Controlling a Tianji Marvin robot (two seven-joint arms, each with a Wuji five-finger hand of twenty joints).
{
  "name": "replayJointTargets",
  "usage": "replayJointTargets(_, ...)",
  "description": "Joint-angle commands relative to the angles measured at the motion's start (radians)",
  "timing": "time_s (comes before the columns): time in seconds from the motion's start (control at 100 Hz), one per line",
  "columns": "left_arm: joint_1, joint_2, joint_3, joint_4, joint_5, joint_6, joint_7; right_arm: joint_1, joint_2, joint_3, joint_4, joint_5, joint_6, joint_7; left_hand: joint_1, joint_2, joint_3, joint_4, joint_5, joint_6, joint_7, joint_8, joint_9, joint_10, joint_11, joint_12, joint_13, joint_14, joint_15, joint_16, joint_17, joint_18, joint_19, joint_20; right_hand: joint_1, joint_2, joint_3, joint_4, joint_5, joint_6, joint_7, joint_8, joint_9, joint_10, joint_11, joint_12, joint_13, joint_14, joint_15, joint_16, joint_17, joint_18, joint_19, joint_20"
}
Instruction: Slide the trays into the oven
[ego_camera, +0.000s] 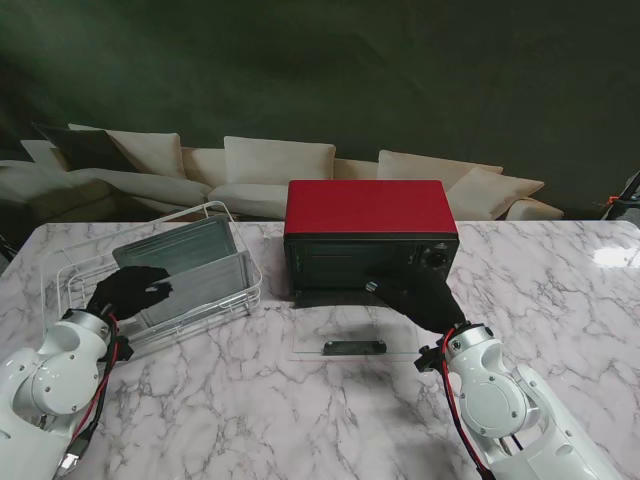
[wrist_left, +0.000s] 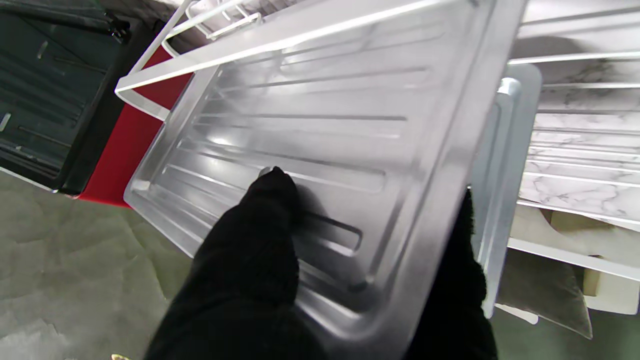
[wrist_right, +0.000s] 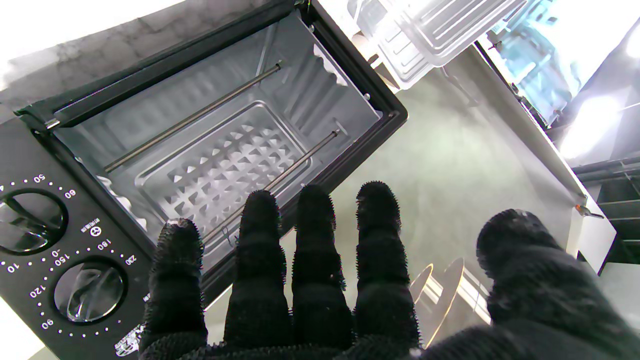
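Left hand (wrist_left: 260, 270) being closed on tray (wrist_left: 310, 130) in rack (ego_camera: 215, 212); right hand (wrist_right: 310, 280) being held wide; oven (ego_camera: 370, 235) door (ego_camera: 345, 330) open, nothing yet being slid in.

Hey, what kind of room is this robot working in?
Probably a living room or a staged home set, not a true kitchen: a cream cushioned sofa stands behind the white marble table, which holds a small red countertop oven and a white wire rack of metal trays.

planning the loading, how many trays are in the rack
2: one tray gripped by the left hand, a second tray upright right behind it, both in the wire rack. More may be hidden.
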Motion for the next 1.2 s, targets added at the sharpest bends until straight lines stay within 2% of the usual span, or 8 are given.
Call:
replayJointTargets(0.0, 0.011, -0.003, -0.011, -0.024, -0.012, -0.011, -0.018, 0.000, 0.000, -0.002, 0.005, 0.000, 0.007, 0.002, 0.070, -0.007, 0.071, -0.013, 0.067, -0.040, 0.073, 0.035, 0.043, 0.015, -0.002, 0.015, 0.042, 0.012, 0.028, -0.008, 0.036, -0.015, 0.048, -0.022, 0.021, 0.013, 0.003, -0.011, -0.003, -0.016, 0.009, 0.018, 0.018, 0.002, 0.015, 0.008, 0.025, 0.001, 0.023, 0.013, -0.007, -0.020, 0.013, 0.013)
replayJointTargets(0.04, 0.015, -0.003, -0.018, -0.036, -0.017, -0.014, -0.024, 0.000, 0.000, -0.003, 0.006, 0.000, 0.007, 0.002, 0.070, -0.010, 0.073, -0.014, 0.070, -0.038, 0.075, 0.035, 0.048, 0.017, -0.002, 0.017, 0.050, 0.016, 0.033, -0.009, 0.046, -0.013, 0.055, -0.021, 0.020, 0.014, 0.003, -0.011, -0.004, -0.015, 0.008, 0.018, 0.017, 0.003, 0.015, 0.009, 0.025, 0.001, 0.023, 0.013, -0.007, -0.021, 0.013, 0.013)
replayJointTargets(0.06, 0.016, -0.004, -0.021, -0.039, -0.017, -0.017, -0.023, 0.000, 0.000, -0.003, 0.006, 0.000, 0.007, 0.002, 0.069, -0.012, 0.074, -0.015, 0.073, -0.038, 0.077, 0.035, 0.050, 0.037, -0.004, 0.016, 0.055, 0.015, 0.036, -0.010, 0.052, -0.014, 0.060, -0.020, 0.020, 0.014, 0.003, -0.011, -0.003, -0.014, 0.009, 0.018, 0.018, 0.003, 0.015, 0.009, 0.025, 0.001, 0.023, 0.013, -0.007, -0.021, 0.013, 0.012)
replayJointTargets(0.09, 0.016, -0.004, -0.024, -0.043, -0.016, -0.022, -0.022, 0.000, 0.000, -0.003, 0.006, 0.001, 0.008, 0.002, 0.068, -0.015, 0.076, -0.016, 0.077, -0.038, 0.079, 0.035, 0.053, 0.043, -0.005, 0.016, 0.061, 0.015, 0.040, -0.011, 0.060, -0.016, 0.065, -0.020, 0.020, 0.014, 0.002, -0.012, -0.003, -0.014, 0.009, 0.018, 0.018, 0.004, 0.015, 0.009, 0.025, 0.001, 0.023, 0.013, -0.006, -0.021, 0.013, 0.013)
replayJointTargets(0.38, 0.035, -0.005, -0.061, -0.094, -0.037, -0.051, -0.028, -0.002, -0.001, 0.001, 0.004, 0.002, 0.008, 0.001, 0.061, -0.029, 0.096, -0.030, 0.096, -0.032, 0.090, 0.034, 0.077, 0.046, -0.019, 0.018, 0.086, 0.023, 0.049, -0.037, 0.092, -0.017, 0.081, -0.026, 0.019, 0.017, -0.001, -0.012, -0.006, -0.014, 0.009, 0.018, 0.019, 0.002, 0.017, 0.012, 0.024, 0.001, 0.024, 0.014, -0.005, -0.020, 0.014, 0.013)
replayJointTargets(0.59, 0.073, -0.006, -0.113, -0.155, -0.048, -0.100, -0.037, -0.005, -0.001, 0.004, 0.003, 0.001, 0.005, 0.000, 0.056, -0.034, 0.106, -0.034, 0.101, -0.032, 0.097, 0.043, 0.084, 0.051, -0.021, 0.024, 0.097, 0.023, 0.059, -0.044, 0.105, -0.021, 0.095, -0.025, 0.021, 0.017, -0.002, -0.012, -0.006, -0.014, 0.009, 0.018, 0.019, 0.004, 0.017, 0.014, 0.025, 0.002, 0.024, 0.014, -0.005, -0.020, 0.015, 0.014)
replayJointTargets(0.94, 0.166, -0.009, -0.250, -0.285, -0.064, -0.211, -0.042, -0.010, -0.001, 0.013, -0.001, -0.002, -0.002, -0.006, 0.050, -0.035, 0.112, -0.035, 0.100, -0.036, 0.092, 0.046, 0.082, 0.050, -0.030, 0.029, 0.090, 0.022, 0.060, -0.051, 0.099, -0.021, 0.092, -0.029, 0.024, 0.015, -0.002, -0.011, -0.006, -0.013, 0.008, 0.018, 0.019, 0.004, 0.017, 0.015, 0.027, 0.001, 0.025, 0.015, -0.001, -0.018, 0.019, 0.016)
replayJointTargets(1.19, 0.195, -0.018, -0.311, -0.354, -0.129, -0.275, -0.024, -0.023, -0.004, 0.025, -0.012, -0.004, -0.018, -0.022, 0.048, -0.034, 0.115, -0.032, 0.097, -0.034, 0.087, 0.050, 0.080, 0.050, -0.034, 0.031, 0.085, 0.021, 0.057, -0.055, 0.093, -0.024, 0.085, -0.032, 0.024, 0.014, 0.000, -0.011, -0.014, -0.011, 0.006, 0.018, 0.014, 0.000, 0.016, 0.014, 0.027, 0.001, 0.026, 0.015, 0.002, -0.018, 0.023, 0.017)
